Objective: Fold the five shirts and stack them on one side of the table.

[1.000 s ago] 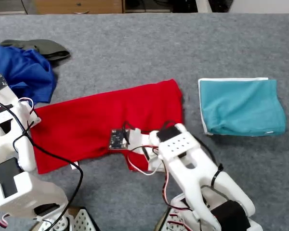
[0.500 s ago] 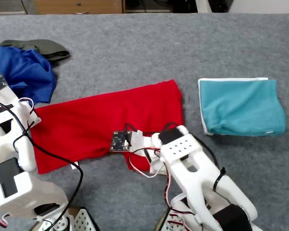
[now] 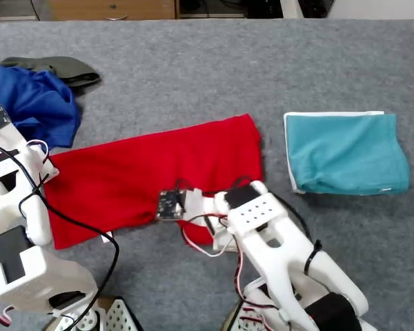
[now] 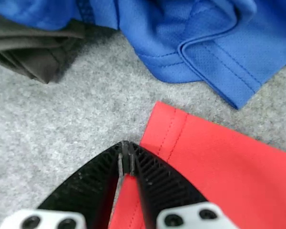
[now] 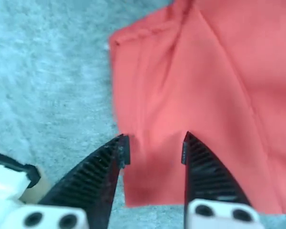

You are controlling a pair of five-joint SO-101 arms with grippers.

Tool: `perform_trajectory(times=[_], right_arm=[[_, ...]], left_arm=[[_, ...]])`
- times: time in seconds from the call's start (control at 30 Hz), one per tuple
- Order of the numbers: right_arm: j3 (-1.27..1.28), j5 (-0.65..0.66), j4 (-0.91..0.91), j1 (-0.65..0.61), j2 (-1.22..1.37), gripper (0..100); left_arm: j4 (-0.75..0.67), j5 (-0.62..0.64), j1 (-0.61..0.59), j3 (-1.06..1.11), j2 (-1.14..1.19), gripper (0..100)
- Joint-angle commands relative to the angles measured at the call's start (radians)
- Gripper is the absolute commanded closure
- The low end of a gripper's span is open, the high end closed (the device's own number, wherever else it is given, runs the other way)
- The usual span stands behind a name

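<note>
One red shirt (image 3: 145, 172): lying flat.
Left gripper (image 4: 125, 150): pinching its 9 o'clock edge.
Right gripper (image 5: 152, 143): spread — over its 5 o'clock hem.

Fixed overhead, looking down across the grey table (image 3: 207, 69). Mounted close behind left gripper (image 4: 125, 149) and right gripper (image 5: 155, 145), facing down past the tips. Shared by all three: red shirt (image 3: 145, 172).
</note>
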Motion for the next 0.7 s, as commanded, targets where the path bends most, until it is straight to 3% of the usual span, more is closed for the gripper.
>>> perform_trajectory(times=[0.0, 0.3, 0.67], right_arm=[[0.002, -0.044, 0.000, -0.056, -0.045, 80.4], [0.147, -0.071, -0.135, -0.096, -0.051, 80.3], [0.156, -0.048, -0.155, -0.051, -0.050, 80.3]], left_arm=[[0.006, -0.002, 0.012, -0.046, -0.005, 98], [0.006, -0.003, 0.012, -0.046, -0.005, 98], [0.006, -0.005, 0.011, -0.044, -0.005, 98]])
